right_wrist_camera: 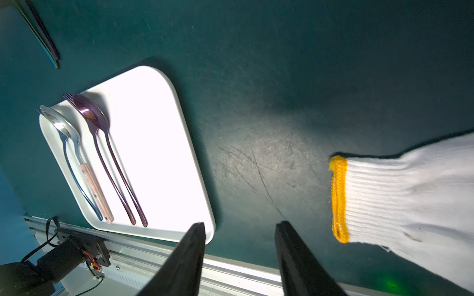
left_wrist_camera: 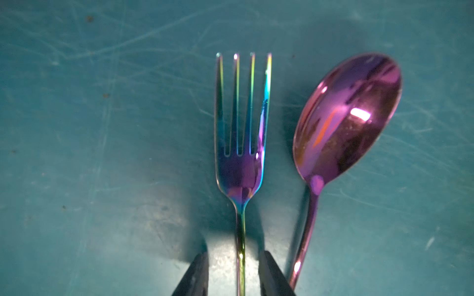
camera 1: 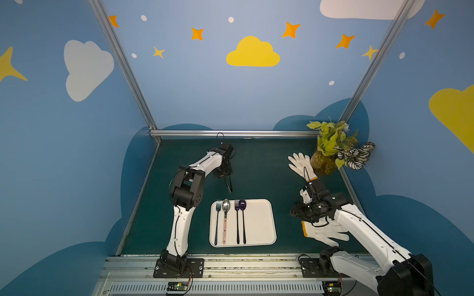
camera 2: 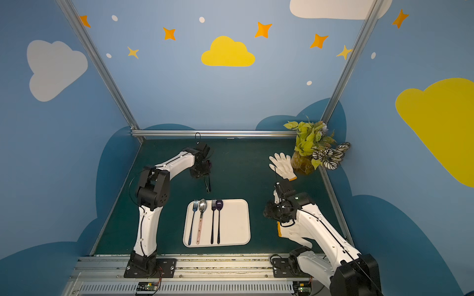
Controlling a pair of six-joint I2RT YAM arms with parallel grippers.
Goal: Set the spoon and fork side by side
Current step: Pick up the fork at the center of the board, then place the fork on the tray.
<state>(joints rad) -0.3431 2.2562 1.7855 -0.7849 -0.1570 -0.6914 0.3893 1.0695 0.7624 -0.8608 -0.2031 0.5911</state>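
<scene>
The step in hand is the pickup of the iridescent fork, which lies flat on the green counter in the middle of the left wrist view, tines toward the top of the frame. The left hand straddles its thin handle at the bottom edge. Its dark fingers are set narrow, with a sliver of counter showing on each side, so nothing is gripped yet. The pink spoon lies just to the right of the fork, its bowl leaning away toward the upper right and its handle running down close against the right-hand finger. Whether the two handles touch there is hidden. In a top view the white tray at lower centre already carries two fork-and-spoon pairs on its left half, with bare room to their right. The right hand hovers empty, fingers moderately apart, near the white glove. The next move probably calls for pinching the fork's handle squarely and lifting it straight up, without snagging or dragging the spoon's handle.
</scene>
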